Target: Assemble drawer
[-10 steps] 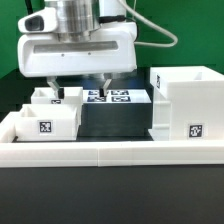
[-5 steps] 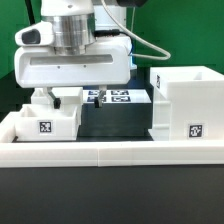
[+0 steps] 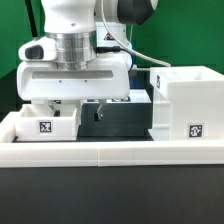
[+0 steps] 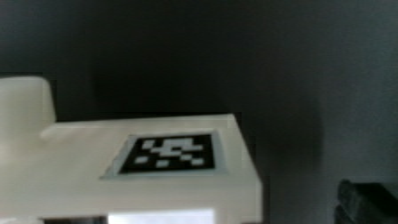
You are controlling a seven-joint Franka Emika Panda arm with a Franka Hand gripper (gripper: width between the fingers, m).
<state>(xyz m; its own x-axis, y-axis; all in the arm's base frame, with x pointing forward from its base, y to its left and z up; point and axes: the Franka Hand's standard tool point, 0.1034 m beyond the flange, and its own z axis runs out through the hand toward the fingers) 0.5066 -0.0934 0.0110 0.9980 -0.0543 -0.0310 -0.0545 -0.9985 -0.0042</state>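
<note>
Gripper (image 3: pixel 80 110) sits low over the small tray (image 3: pixel 45 122) at the exterior view's left. Its jaws are wide apart and nothing is held. One dark finger (image 3: pixel 97 112) stands just beside the tray, not touching it; the other hangs down into the tray. The large casing (image 3: pixel 185 100) stands upright at the exterior view's right, behind the long rail (image 3: pixel 110 152). The wrist view is blurred. It shows a white tray top with its tag (image 4: pixel 173 153).

- Gripper (image 3: pixel 70 108) has come down toward the small tray (image 3: pixel 45 122) and drifted to the exterior view's left.
- Fingertips, a second ago clear above the tray, now sit at about its rim height.
- Gripper's white body now hides the printed tags behind the tray.
</note>
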